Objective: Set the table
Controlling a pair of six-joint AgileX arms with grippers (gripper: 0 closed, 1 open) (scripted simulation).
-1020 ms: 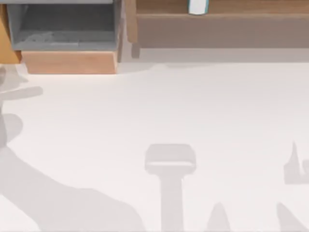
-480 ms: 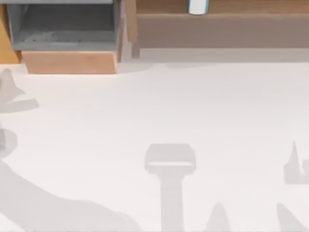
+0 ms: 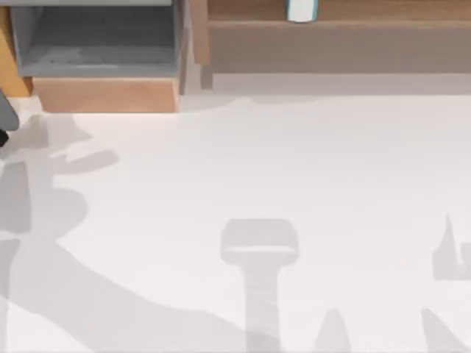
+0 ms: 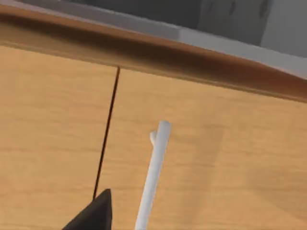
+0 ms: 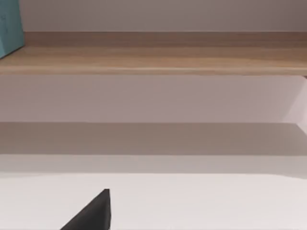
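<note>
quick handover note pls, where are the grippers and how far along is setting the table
Left gripper: a dark fingertip close to a light-wood drawer front with a white bar handle; nothing seen held.
Right gripper: a dark fingertip low over the table, facing the long wooden shelf.
Things: the open drawer sits at the table's back left; a white and teal item stands on the shelf.
Done: nothing laid on the table.
Left: all of it.

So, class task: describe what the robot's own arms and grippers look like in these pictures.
Little is visible. A dark grey, rounded piece of the left arm pokes in at the top view's left edge. Each wrist view shows one matte black, pointed, wedge-shaped fingertip: left, right. No cables or markings visible.
</note>
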